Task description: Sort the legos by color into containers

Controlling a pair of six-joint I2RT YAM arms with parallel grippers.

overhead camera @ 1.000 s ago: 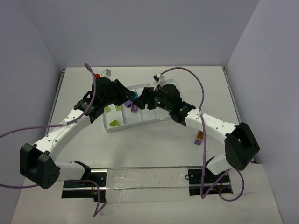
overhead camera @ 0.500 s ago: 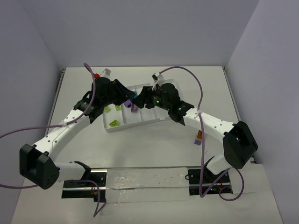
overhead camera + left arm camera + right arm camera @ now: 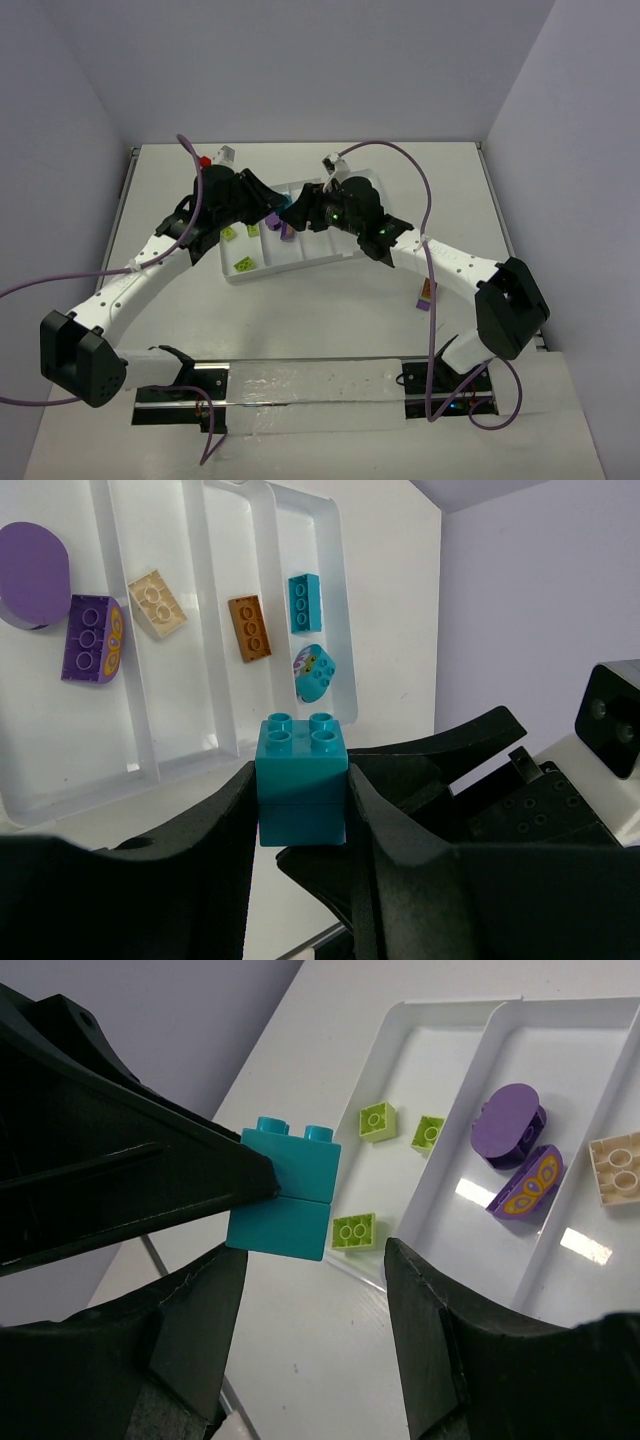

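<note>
The left fingers (image 3: 238,810) are clamped on a teal brick (image 3: 302,780) at lower centre, probably to carry it to the white tray's (image 3: 336,590) compartment holding teal pieces (image 3: 304,602), while the right fingers (image 3: 205,1305) stand apart, empty.

Setting: robotics lab test cell. White tabletop (image 3: 320,320) boxed in by plain pale walls (image 3: 300,70) on three sides. Left arm (image 3: 130,285) and right arm (image 3: 455,265) bolted to a rail (image 3: 300,403) at the near edge, purple cables (image 3: 429,205) trailing loose.
</note>
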